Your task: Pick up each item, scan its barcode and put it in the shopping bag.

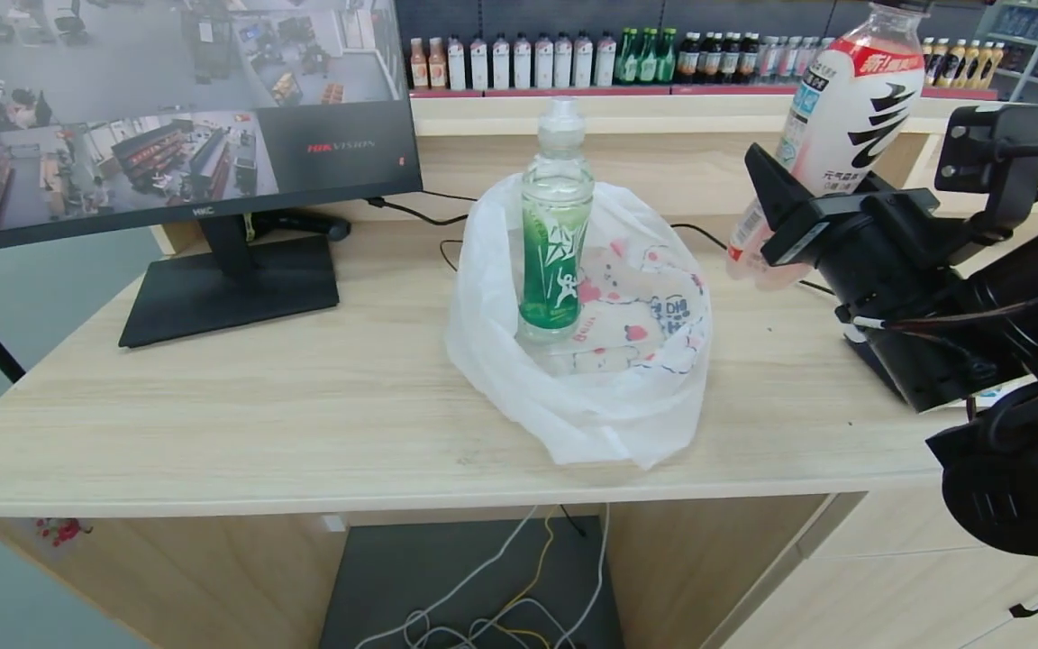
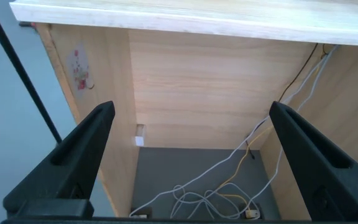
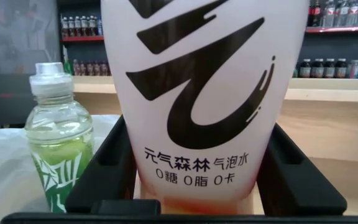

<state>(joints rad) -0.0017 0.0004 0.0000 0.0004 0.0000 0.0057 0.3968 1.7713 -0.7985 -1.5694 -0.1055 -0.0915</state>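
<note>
Wooden counter (image 1: pixel 213 424), monitor (image 1: pixel 168 108), drink shelves (image 1: pixel 537 91)

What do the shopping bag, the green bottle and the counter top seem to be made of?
Shopping bag: thin white plastic film, probably; it crumples and looks translucent. Green bottle: clear glossy plastic, it seems; liquid shows through. Counter top: matte pale wood grain, perhaps laminate.

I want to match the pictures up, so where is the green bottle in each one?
Head view: the green bottle stands upright inside the shopping bag, in the middle of the counter.
Left wrist view: not in it; this camera faces the space under the counter.
Right wrist view: it stands next to the white bottle, with the bag around its base.
Shared landmark: the shopping bag, in the head and right wrist views.
</note>
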